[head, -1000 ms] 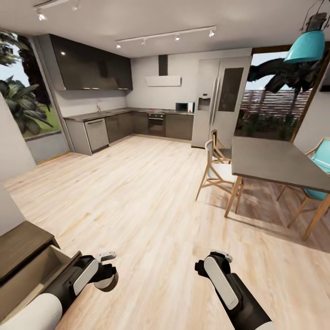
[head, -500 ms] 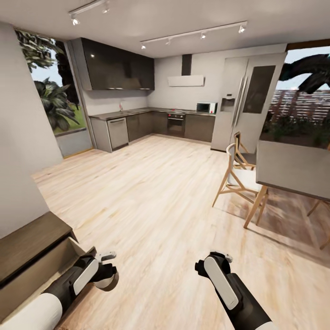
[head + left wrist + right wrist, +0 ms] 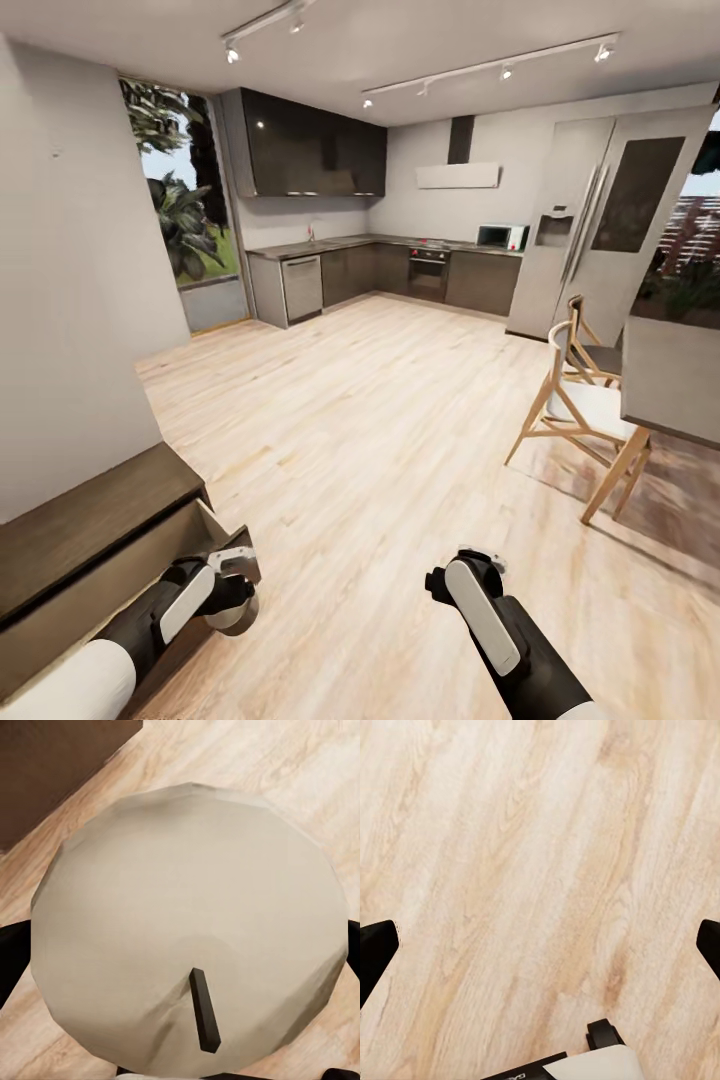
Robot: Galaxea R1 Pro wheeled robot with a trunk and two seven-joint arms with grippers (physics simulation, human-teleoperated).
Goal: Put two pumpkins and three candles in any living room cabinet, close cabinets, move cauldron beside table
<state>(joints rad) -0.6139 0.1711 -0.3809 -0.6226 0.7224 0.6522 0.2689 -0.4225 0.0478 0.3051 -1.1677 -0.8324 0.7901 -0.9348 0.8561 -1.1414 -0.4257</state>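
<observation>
Camera panned left; candle point(image 3: 187, 945) in left claw point(image 3: 232, 600)

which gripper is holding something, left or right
The left gripper: a grey-beige candle sits between its fingers. The right gripper is open over bare wooden floor.

Candle held, cabinet open.
A grey-beige candle point(image 3: 187, 937) with a dark wick was gripped beside the dark-brown cabinet point(image 3: 90, 540), whose front stood open.
</observation>
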